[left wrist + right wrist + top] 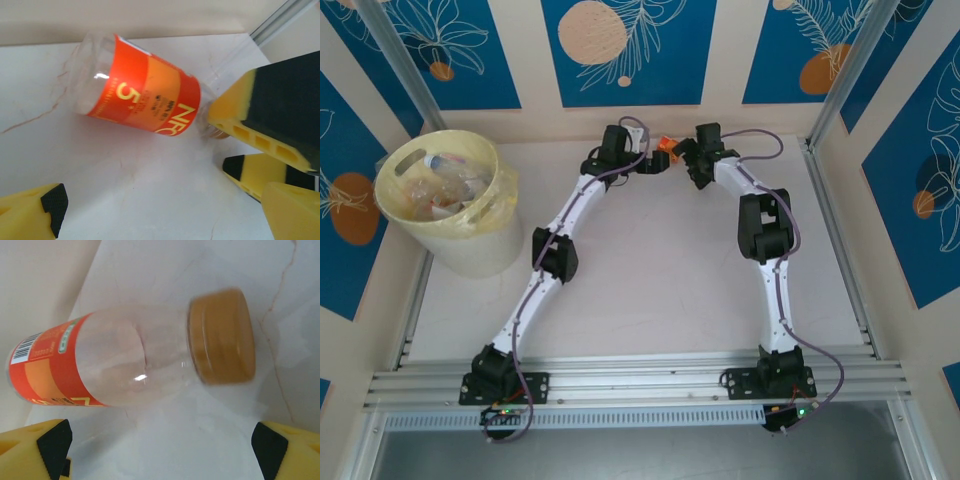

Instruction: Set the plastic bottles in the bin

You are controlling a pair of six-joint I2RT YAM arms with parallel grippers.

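One plastic bottle [667, 144] lies on its side at the far middle of the table, clear with an orange label [145, 95] and a brown cap [222, 335]. My left gripper [150, 200] stands open just short of the bottle's body, nothing between its fingers. My right gripper [160, 450] is open too, its fingertips wide apart just short of the clear neck part. A yellow finger [280, 100] of the right gripper sits beside the cap end. The pale-yellow bin [470, 245] stands at the far left with several bottles [440, 185] inside.
The back wall runs close behind the bottle. Metal frame rails [840, 230] edge the table at right and left. Both arms [560, 240] stretch across the table's middle toward the far side.
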